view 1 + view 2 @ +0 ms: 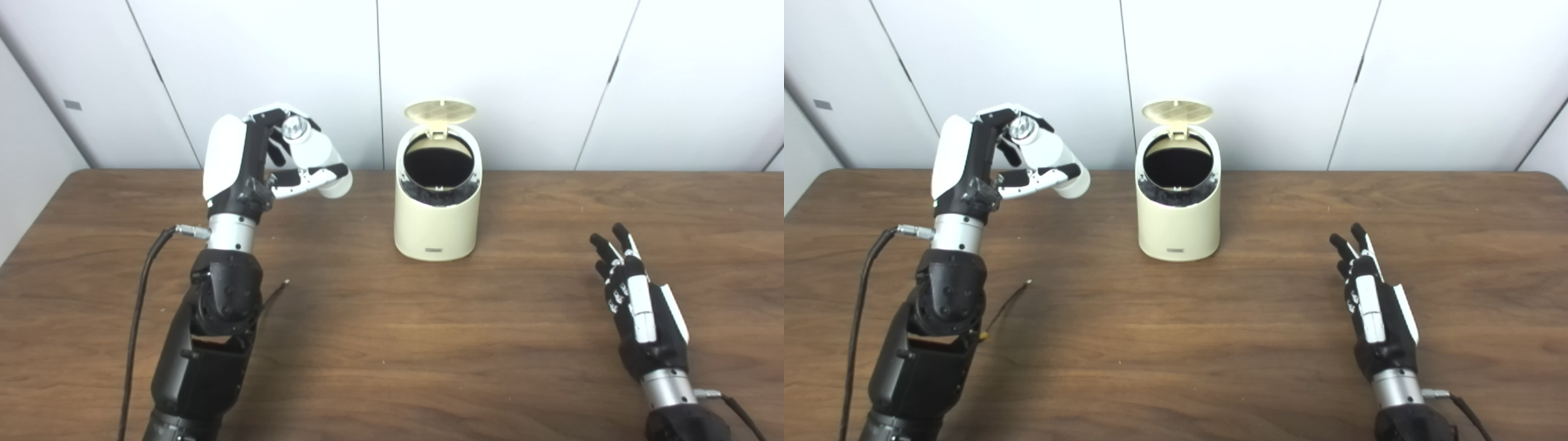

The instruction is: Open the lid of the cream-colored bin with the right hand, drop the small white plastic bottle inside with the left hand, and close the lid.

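Above the left side of the table (380, 343), we hold the bottle (315, 160) in our left hand (269, 159), fingers wrapped around its white body so that it lies tilted, its silvery cap end up toward the palm and its rounded bottom pointing down and toward the bin (436, 211). The bottle hangs well off the wood and is still off to the left of the bin, not over its mouth. The bin stands near the middle of the table by the wall, its lid (440, 112) flipped up at the back and the dark round opening showing. Our right hand (640, 306) rests low near the right edge of the table, fingers spread and holding nothing, well apart from the bin. We judge the bottle to be light, probably empty or nearly so, with stiff smooth plastic walls that could slide in a loose grasp; a hold around the middle of the body, as we have it, looks sound, and there is little to break if it falls. The mouth looks somewhat wider than the bottle, so we would bring it over the opening bottom first before letting go. The lid looks thin and light on its hinge, so a gentle push on its top edge should close it.
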